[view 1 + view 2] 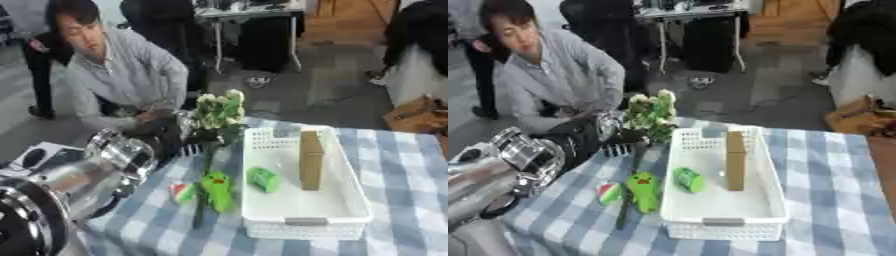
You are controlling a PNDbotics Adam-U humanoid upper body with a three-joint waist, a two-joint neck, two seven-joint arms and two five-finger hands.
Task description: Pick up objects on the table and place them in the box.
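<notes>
The left hand's dark fingers (627,136) reach over the stem of a bunch of artificial white flowers with green leaves (651,114), lying on the tablecloth beside the far left corner of the white plastic lattice basket (724,222). Its black-and-silver arm (531,152) comes in from the lower left.

In the basket: one green can (689,180) and one upright tan cardboard box (735,160). On the blue-checked tablecloth (833,200) also lie one green plush toy (644,191) and one red-and-white ball (609,193). The left eye view shows more of the arm's silver joint (122,152).

No readable text, label, brand, number or sign on anything in view.
</notes>
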